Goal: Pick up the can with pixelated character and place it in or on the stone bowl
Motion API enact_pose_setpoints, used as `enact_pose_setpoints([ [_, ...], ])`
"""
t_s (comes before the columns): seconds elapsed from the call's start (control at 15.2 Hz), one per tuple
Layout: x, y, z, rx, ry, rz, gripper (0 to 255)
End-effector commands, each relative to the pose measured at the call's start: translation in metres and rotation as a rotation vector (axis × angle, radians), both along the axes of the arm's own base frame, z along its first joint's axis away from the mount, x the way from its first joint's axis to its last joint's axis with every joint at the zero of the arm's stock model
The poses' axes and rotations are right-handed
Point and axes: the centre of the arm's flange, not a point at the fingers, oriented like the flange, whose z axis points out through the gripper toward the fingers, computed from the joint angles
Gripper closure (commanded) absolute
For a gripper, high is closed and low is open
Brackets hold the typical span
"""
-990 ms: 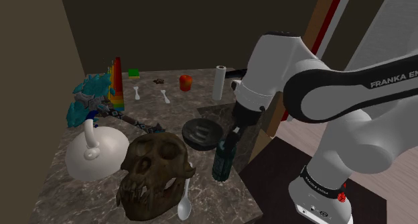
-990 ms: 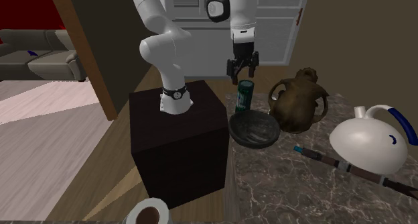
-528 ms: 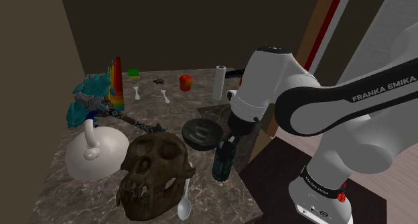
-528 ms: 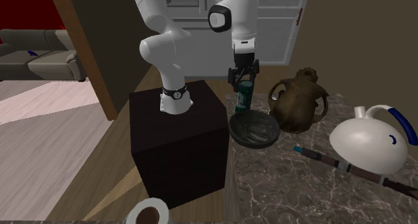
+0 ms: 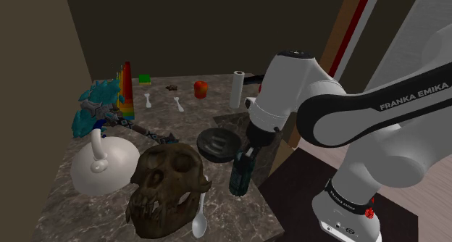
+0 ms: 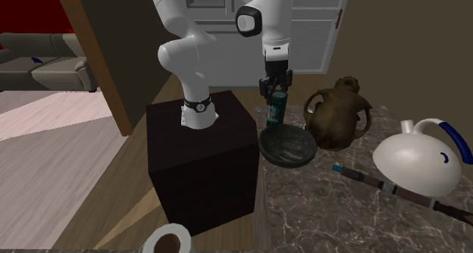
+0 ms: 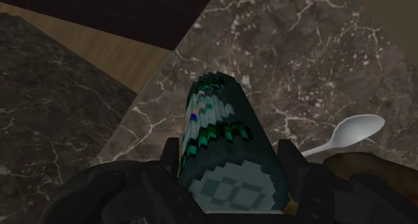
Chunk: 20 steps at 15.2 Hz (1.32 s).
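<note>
A dark green can with a pixelated pattern stands upright near the marble table's edge, between the skull and the stand. My black gripper comes down over its top. In the wrist view the two fingers press against the sides of the can, so the gripper is shut on it. The dark stone bowl sits just beyond the can. In the second exterior view the bowl lies in front of the can, with the gripper at the can's top.
A brown skull and a white spoon lie close beside the can. A white round vessel, a paper roll, a red object and a rainbow cone stand farther off. The dark stand borders the table edge.
The gripper came down from above the can onto its top. Its fingers went from open to shut on the can. The can has not moved.
</note>
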Motion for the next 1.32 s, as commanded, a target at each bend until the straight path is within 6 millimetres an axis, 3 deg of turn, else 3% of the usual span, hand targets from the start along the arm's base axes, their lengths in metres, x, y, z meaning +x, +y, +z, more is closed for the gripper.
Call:
enact_pose_setpoints([
  [0.0,0.000,0.000,0.000,0.000,0.001,0.000,255],
  [0.53,0.000,0.000,0.000,0.000,0.001,0.000,255],
  [1.25,0.000,0.000,0.058,0.000,0.001,0.000,255],
])
